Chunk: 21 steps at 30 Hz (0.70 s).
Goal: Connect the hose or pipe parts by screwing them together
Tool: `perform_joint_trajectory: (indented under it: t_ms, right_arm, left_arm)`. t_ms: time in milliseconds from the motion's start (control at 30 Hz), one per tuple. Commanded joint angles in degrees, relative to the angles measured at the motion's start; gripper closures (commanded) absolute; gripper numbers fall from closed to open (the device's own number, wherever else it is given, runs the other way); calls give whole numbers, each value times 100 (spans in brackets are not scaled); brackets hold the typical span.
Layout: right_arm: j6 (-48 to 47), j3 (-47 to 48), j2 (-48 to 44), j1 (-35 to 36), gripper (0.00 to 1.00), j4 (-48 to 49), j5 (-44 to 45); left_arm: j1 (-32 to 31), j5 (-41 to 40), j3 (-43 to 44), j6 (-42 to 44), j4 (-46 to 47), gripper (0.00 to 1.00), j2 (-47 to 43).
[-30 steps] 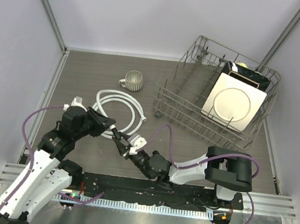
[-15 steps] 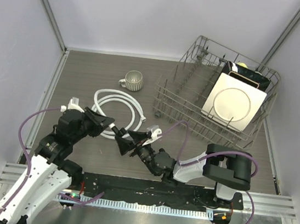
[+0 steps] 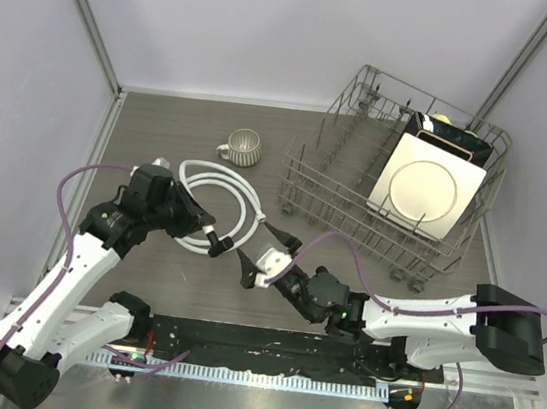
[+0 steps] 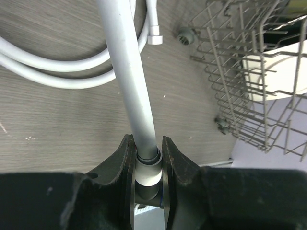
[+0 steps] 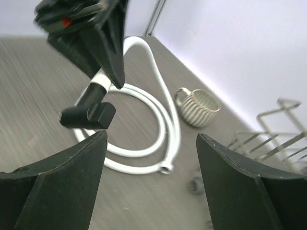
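Observation:
The white hose (image 3: 251,202) lies coiled on the table, its free end nut (image 3: 263,218) toward the rack. My left gripper (image 3: 210,240) is shut on the hose's other white nut (image 4: 146,165), and the hose (image 4: 127,72) runs away from the jaws. The black T-shaped fitting (image 5: 89,113) hangs from that nut (image 5: 99,87), joined to it and clear of the table. My right gripper (image 3: 250,250) stands open just right of the fitting (image 3: 224,250), with nothing between its fingers. In the right wrist view the right gripper (image 5: 151,136) frames the coil (image 5: 169,124) and the free nut (image 5: 166,168).
A grey ribbed mug (image 3: 243,146) stands behind the coil. A wire dish rack (image 3: 330,177) with a white plate (image 3: 424,192) fills the back right. Purple cables loop beside both arms. Walls close in the table at left, back and right.
My right gripper has opened, let go of the black fitting and drawn back a little to the right. The left gripper still holds the nut, with the fitting on it.

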Motion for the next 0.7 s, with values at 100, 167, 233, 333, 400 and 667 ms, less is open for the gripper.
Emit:
perform_joint_trajectory:
  t_ms: [100,167,233,333,400,667]
  right_arm:
    - [-4190,443,125,368,18,-1163,-273]
    - [-4631,584,239,421,18,-1409,-397]
    - [-4824,882,371,500,19,-1847,-511]
    - [-5246,1129,722,553,19,-1789,-459]
    - [-5545,1286,1037,614,19,-1727,-389]
    - [-5915,1823,2023,711,24,-1621,68]
  left_arm:
    - [5,312,425,381,-343,100,248]
    - [5,391,443,372,-369,100,319]
    - [5,470,443,355,-378,100,372]
    - [5,488,355,294,-317,100,337]
    - [13,497,294,284,-281,100,328]
    - [13,646,232,135,-176,100,389]
